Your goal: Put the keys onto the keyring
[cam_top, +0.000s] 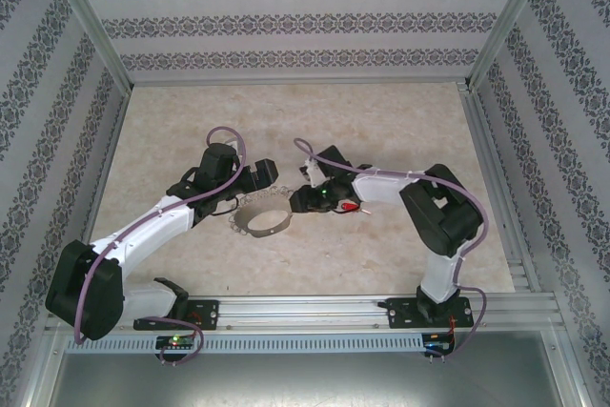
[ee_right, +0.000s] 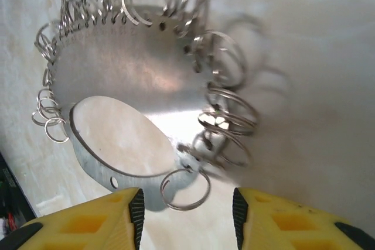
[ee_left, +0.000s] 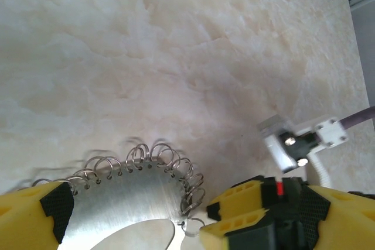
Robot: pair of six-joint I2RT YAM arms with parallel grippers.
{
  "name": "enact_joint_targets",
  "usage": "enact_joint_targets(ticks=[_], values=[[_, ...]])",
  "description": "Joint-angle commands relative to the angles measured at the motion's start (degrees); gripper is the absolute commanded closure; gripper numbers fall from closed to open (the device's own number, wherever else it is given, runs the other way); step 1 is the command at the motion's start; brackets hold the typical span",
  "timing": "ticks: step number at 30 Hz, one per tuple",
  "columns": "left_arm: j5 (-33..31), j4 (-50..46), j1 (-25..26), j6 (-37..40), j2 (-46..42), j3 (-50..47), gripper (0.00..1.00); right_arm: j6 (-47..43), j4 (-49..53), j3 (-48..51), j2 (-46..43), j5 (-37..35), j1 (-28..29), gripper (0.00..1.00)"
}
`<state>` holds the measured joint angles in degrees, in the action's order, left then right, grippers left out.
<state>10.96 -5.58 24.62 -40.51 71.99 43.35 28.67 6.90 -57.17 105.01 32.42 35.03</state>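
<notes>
Astride the keyring [ee_left: 117,194], the left gripper [ee_left: 140,206] stands wide open; beside its fringed rim, the right gripper [ee_right: 186,209] is parted, holding nothing.

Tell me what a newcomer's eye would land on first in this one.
The keyring, a wide silver hoop fringed with small wire rings, sits on the table between the two arms. The left gripper and right gripper both hang open close to its rim. What looks like the red-headed key lies beside the right wrist.
</notes>
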Motion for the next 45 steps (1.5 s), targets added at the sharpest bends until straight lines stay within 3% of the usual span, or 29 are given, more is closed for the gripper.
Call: enact_joint_targets(ticks=[1, 7, 16, 27, 45], values=[[2.14, 0.02, -0.54, 0.70, -1.34, -1.28, 0.00, 0.88, -1.24, 1.47, -5.31, -0.60, -1.76, 0.53], [2.98, -1.60, -0.61, 1.22, -2.18, -3.53, 0.00, 0.51, 0.18, 3.17, -9.55, -3.48, -2.11, 0.53], [9.44, -1.77, -0.21, 3.42, -3.23, -5.29, 0.00, -0.67, 3.81, 4.17, -10.84, -8.30, -0.07, 0.54], [1.93, -0.77, 0.16, 0.14, -2.94, -4.09, 0.00, 3.89, 3.82, 2.44, -6.63, -14.65, 7.01, 0.53], [1.31, 0.57, 0.09, -0.08, -1.53, -3.27, 0.00, 4.57, 5.38, -2.96, 0.06, -20.80, 10.21, 0.52]])
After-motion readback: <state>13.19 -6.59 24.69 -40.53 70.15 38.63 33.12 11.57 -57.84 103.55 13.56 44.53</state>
